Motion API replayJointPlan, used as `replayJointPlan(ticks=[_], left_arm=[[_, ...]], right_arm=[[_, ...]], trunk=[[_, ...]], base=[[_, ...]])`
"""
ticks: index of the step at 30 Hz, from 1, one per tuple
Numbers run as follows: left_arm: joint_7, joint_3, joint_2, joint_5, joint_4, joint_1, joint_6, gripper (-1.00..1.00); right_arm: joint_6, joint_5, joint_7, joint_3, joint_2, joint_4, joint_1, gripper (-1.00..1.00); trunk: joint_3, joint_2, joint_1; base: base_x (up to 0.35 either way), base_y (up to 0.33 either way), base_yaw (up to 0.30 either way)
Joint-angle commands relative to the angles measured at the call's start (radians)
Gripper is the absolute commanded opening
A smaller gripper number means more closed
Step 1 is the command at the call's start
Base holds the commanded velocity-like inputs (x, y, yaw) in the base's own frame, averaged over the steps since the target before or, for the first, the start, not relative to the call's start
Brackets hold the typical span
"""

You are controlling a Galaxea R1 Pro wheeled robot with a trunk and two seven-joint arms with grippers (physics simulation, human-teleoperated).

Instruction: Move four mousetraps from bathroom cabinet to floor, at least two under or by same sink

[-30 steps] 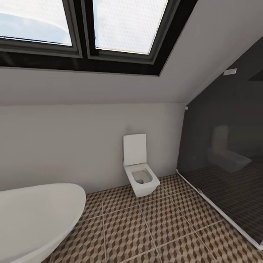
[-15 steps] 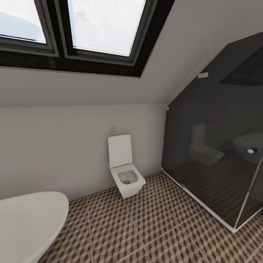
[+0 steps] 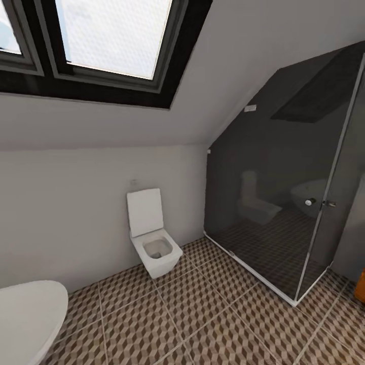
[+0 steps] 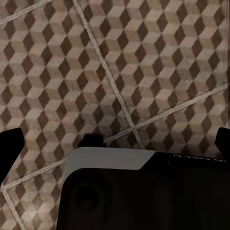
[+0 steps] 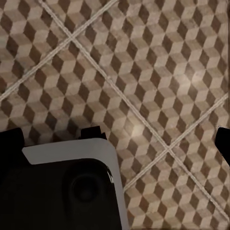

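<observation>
Searching for the cabinet point(image 3: 361, 285), we kept both claws point(image 4: 115, 143) point(image 5: 115, 141) spread, empty, above the bathroom floor point(image 3: 213, 314).

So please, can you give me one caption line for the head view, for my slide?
Attic bathroom: white toilet between bathtub and glass shower, on the cube-patterned floor.
</observation>
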Motion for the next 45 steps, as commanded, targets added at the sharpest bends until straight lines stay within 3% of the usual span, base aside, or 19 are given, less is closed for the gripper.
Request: replayJointPlan(ticks=[1,45], left_arm=[[0.0,0.006,0.0,0.004,0.001,-0.001,-0.004,1.0],[0.0,0.006,0.0,0.004,0.001,-0.001,-0.004,1.0]], right_arm=[[-0.006,0.002,-0.001,-0.006,0.0,0.003,-0.002,1.0],[-0.003,0.002,-0.001,-0.006,0.0,0.003,-0.002,1.0]], trunk=[[-0.001,-0.001,0.0],[0.01,-0.001,0.0]], base=[[0.0,0.0,-0.289],[0.0,0.0,-0.291]])
